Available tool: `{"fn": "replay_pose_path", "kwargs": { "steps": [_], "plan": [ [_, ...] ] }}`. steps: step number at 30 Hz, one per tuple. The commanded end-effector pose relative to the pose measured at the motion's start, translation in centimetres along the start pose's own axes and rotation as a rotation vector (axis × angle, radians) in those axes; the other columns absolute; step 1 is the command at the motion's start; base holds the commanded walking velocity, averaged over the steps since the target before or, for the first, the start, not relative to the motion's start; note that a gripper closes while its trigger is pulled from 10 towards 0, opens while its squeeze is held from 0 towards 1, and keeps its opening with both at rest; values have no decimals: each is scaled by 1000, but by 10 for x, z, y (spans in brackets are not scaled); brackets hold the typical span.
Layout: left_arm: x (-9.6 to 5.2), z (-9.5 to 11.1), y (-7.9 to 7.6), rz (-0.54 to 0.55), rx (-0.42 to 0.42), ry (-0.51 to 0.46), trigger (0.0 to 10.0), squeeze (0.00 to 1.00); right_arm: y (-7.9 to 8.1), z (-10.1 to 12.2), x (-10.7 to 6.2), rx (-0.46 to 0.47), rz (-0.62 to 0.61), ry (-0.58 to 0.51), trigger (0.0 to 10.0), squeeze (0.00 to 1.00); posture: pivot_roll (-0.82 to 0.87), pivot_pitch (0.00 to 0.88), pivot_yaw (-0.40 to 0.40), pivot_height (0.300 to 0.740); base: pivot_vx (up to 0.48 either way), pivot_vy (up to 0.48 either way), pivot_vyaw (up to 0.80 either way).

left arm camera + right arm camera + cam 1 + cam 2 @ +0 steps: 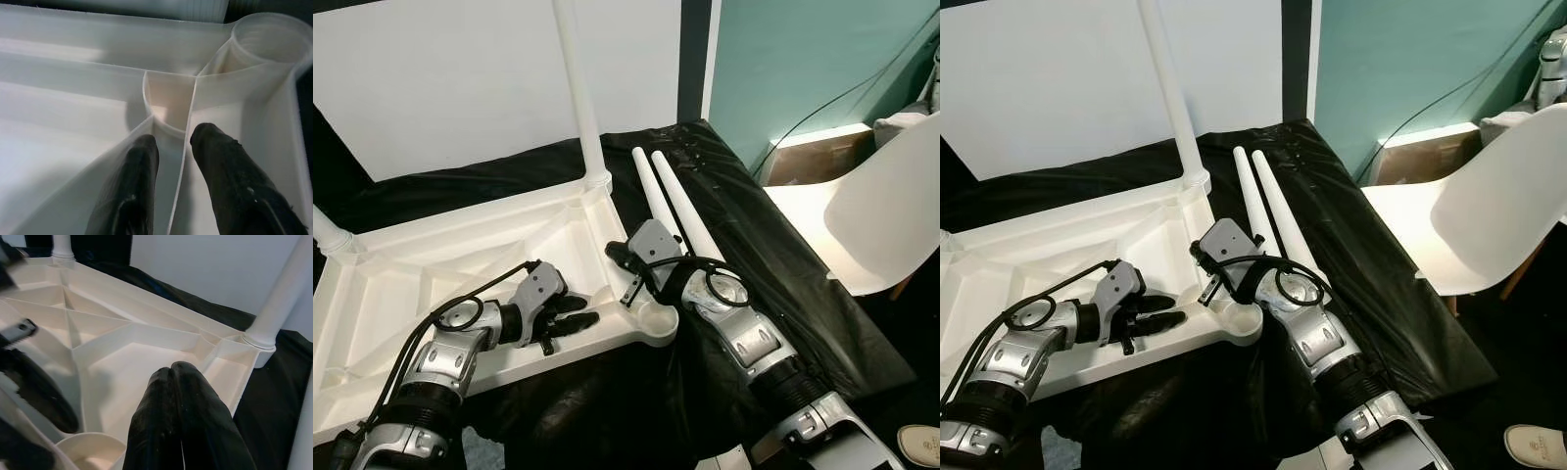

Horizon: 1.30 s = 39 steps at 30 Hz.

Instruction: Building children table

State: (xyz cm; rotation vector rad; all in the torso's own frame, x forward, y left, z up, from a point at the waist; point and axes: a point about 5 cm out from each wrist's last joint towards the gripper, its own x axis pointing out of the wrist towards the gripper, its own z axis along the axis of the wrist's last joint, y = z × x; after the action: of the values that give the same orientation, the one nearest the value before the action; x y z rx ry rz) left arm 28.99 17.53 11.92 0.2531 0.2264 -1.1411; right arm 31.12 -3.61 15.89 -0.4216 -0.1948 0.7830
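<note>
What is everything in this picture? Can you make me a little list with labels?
table top: white, upside down on the black cover, ribs facing up
legs fitted: one standing at the far corner, another at the far left corner
loose legs: two white ones lying side by side on the cover
empty socket: round hole at the near corner
left end effector: open, fingers straddling a rib near the socket
right end effector: shut, above the near corner
chair: white, on the robot's right
</note>
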Motion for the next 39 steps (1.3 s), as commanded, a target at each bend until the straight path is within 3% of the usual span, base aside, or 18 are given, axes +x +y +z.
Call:
{"fn": "replay_pose_path", "kwargs": {
  "steps": [1, 4, 5, 6, 7, 8, 9, 10, 12, 16, 22, 25, 29, 30, 31, 32, 35, 39],
  "plan": [
    [-7, 18, 7, 91, 23, -102, 10000, 0, -8, 0, 0, 11, -59, 14, 10000, 0, -39, 0, 68, 740, 0, 0, 0],
    [-11, 29, 9, 148, 22, -192, 10000, 0, -15, -2, -1, 34, -121, 25, 10000, 0, -40, 0, 68, 740, 0, 0, 0],
    [-10, 32, 13, 226, 6, -234, 10000, 0, -22, -3, -2, 66, -174, 39, 10000, 314, -41, 0, 67, 740, 0, 0, 0],
    [-9, 33, 16, 281, -8, -260, 10000, 0, -27, -5, -3, 88, -210, 49, 10000, 314, -41, 0, 67, 740, 0, 0, 0],
    [-8, 36, 20, 355, -42, -310, 10000, 0, -35, -7, -4, 115, -264, 64, 10000, 753, -40, 0, 64, 740, 0, 0, 0],
    [-7, 37, 22, 399, -65, -341, 10000, 0, -40, -8, -6, 131, -297, 74, 10000, 753, -40, 0, 64, 740, 0, 0, 0],
    [-7, 38, 27, 469, -97, -372, 10000, 0, -46, -10, -8, 156, -338, 88, 10000, 1000, -36, 0, 61, 740, 0, 0, 0],
    [-7, 38, 27, 469, -97, -372, 10000, 0, -46, -10, -8, 156, -338, 88, 10000, 1000, -36, 0, 61, 740, 0, 0, 0],
    [-7, 38, 34, 576, -150, -401, 10000, 0, -54, -14, -12, 192, -390, 114, 10000, 1000, -36, 0, 61, 740, 0, 0, 0],
    [-9, 17, 58, 938, -332, -315, 10000, 0, -68, -29, -23, 335, -476, 229, 10000, 1000, -35, 0, 54, 740, 0, 0, 0],
    [0, 10, 55, 980, -365, -259, 10000, 0, -75, -29, -24, 402, -481, 268, 10000, 1000, -36, 0, 51, 740, 0, 0, 0],
    [10, 7, 50, 957, -361, -216, 10000, 0, -90, -32, -32, 476, -542, 320, 10000, 1000, -43, 0, 51, 740, 0, 0, 0],
    [14, 9, 50, 957, -354, -213, 10000, 0, -105, -26, -40, 485, -602, 332, 10000, 1000, -48, 0, 49, 740, 0, 0, 0],
    [16, 10, 49, 960, -332, -198, 10000, 0, -111, -19, -45, 463, -620, 324, 10000, 910, -54, 0, 49, 740, 0, 0, 0],
    [16, 10, 49, 960, -332, -198, 10000, 0, -111, -19, -45, 463, -620, 324, 10000, 910, -54, 0, 49, 740, 0, 0, 0],
    [18, 8, 47, 962, -333, -189, 10000, 0, -113, -17, -49, 457, -634, 330, 10000, 0, -59, 0, 52, 740, 0, 0, 0],
    [26, 1, 40, 936, -332, -154, 10000, 0, -117, -13, -62, 430, -672, 356, 10000, 0, -80, 0, 64, 740, 0, 0, 0],
    [31, 1, 40, 919, -320, -135, 10000, 0, -121, -11, -64, 434, -686, 365, 10000, 0, -96, 0, 68, 740, 0, 0, 0]
  ]
}}
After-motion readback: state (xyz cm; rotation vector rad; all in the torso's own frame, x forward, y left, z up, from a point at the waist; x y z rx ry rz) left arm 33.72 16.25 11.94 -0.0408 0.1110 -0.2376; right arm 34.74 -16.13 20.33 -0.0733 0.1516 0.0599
